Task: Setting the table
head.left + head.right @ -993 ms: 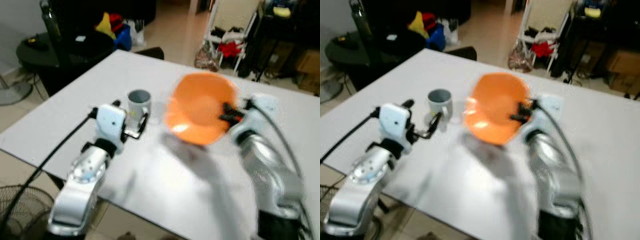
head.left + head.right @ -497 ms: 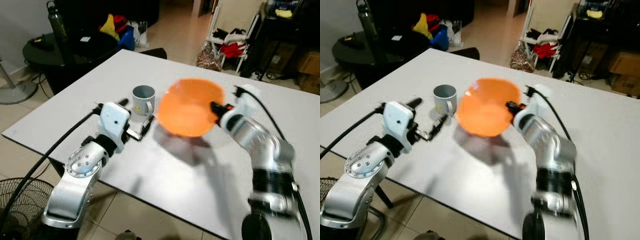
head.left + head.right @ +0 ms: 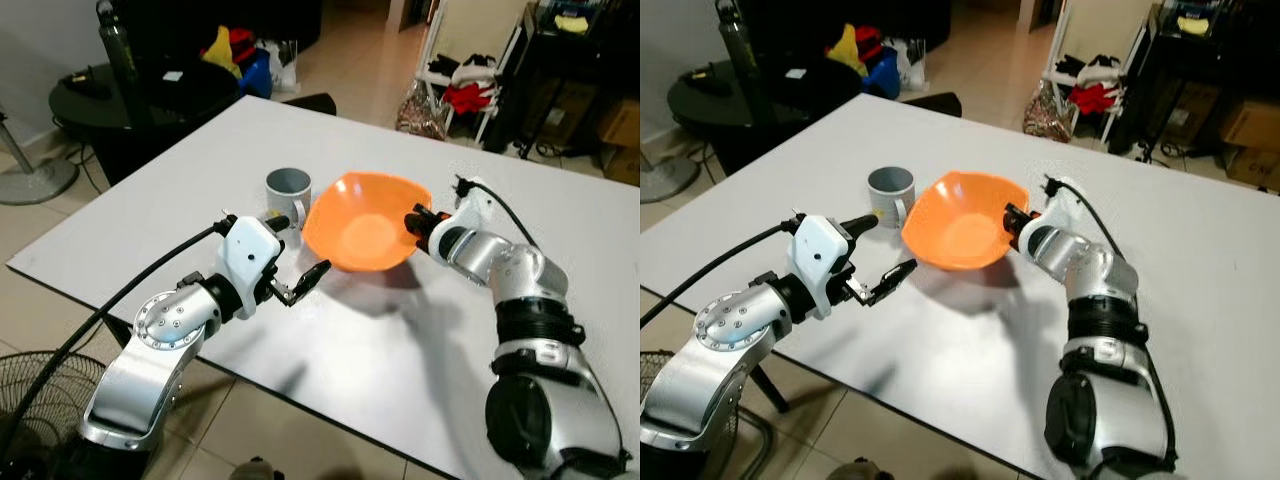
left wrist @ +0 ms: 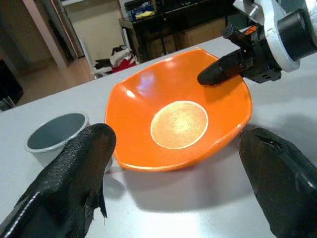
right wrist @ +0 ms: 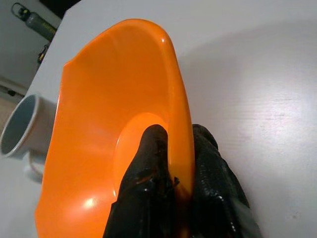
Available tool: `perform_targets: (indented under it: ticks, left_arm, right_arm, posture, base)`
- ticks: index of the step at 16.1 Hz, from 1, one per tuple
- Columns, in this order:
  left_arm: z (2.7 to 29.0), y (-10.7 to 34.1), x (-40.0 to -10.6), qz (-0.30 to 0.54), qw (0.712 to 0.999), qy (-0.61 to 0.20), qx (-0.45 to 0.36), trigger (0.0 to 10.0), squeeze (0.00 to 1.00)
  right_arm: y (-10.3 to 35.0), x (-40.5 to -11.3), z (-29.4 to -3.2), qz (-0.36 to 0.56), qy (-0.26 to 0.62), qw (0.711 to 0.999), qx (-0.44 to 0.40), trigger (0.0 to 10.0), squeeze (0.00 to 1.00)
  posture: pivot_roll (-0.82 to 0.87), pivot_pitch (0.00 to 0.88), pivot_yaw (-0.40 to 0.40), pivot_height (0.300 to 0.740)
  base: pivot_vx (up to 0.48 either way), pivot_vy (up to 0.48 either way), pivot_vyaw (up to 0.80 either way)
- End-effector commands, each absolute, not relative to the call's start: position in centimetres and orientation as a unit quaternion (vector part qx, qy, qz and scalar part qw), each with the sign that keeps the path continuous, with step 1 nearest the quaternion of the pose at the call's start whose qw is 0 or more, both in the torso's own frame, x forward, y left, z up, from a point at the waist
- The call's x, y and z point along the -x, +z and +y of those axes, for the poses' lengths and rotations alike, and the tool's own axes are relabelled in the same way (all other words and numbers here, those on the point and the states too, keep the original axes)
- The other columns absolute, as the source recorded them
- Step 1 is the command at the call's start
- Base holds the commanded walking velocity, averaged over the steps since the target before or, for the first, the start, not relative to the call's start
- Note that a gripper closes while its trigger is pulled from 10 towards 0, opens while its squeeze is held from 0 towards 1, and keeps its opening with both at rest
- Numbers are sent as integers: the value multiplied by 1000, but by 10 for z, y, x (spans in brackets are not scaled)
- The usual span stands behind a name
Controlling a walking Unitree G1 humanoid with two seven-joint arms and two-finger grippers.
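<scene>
Orange bowl [image 3: 362, 233] lower now, in right tool [image 3: 413, 222].

White rectangular table [image 3: 330, 350], seen from above. An orange bowl [image 3: 362, 235] is near its middle, held tilted just above the tabletop by the right gripper. A grey mug [image 3: 286, 196] is stood upright just beside the bowl, toward the robot's left, its handle facing the bowl.
</scene>
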State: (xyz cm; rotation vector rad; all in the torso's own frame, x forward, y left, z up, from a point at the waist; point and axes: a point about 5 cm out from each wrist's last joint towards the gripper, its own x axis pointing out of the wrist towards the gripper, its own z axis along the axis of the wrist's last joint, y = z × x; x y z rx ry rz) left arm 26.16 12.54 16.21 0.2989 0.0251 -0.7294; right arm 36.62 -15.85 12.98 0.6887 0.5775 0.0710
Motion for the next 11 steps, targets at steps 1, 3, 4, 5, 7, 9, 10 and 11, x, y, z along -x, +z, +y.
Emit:
perform_targets:
  ticks: [1, 3, 4, 5, 7, 9, 10, 11]
  left_arm:
    - [123, 159, -260, 22, 918, -369, -144, 10000, 0]
    - [121, 160, -258, 23, 917, -372, -143, 10000, 0]
    - [122, 160, -257, 24, 917, -372, -143, 10000, 0]
    - [123, 159, -257, 26, 916, -373, -144, 10000, 0]
    - [123, 159, -256, 28, 916, -374, -144, 10000, 0]
    - [122, 158, -255, 29, 916, -374, -143, 10000, 0]
    - [123, 158, -254, 30, 916, -374, -143, 10000, 0]
    - [123, 158, -254, 30, 916, -373, -143, 10000, 0]
  right_arm:
    - [139, -372, -161, 258, 32, 900, -350, 10000, 0]
    - [136, -374, -162, 263, 23, 892, -367, 10000, 0]
    - [133, -374, -162, 267, 17, 884, -384, 10000, 0]
    - [131, -374, -162, 271, 11, 883, -383, 10000, 0]
    - [128, -375, -162, 280, 7, 879, -387, 4863, 0]
    - [126, -375, -162, 285, 1, 876, -388, 1529, 0]
    - [126, -374, -162, 288, -1, 875, -390, 1216, 0]
    - [126, -374, -164, 288, -2, 875, -390, 0, 0]
  posture:
    - [186, 0, -16, 740]
    - [192, 0, -18, 740]
    - [192, 0, -16, 740]
    - [193, 0, -15, 740]
    - [198, 0, -20, 740]
    - [199, 0, -24, 740]
    - [201, 0, -27, 740]
    - [198, 0, -25, 740]
  base:
    - [0, 0, 0]
    - [0, 0, 0]
    - [0, 0, 0]
    - [0, 0, 0]
    - [0, 0, 0]
    - [0, 0, 0]
    - [0, 0, 0]
    - [0, 0, 0]
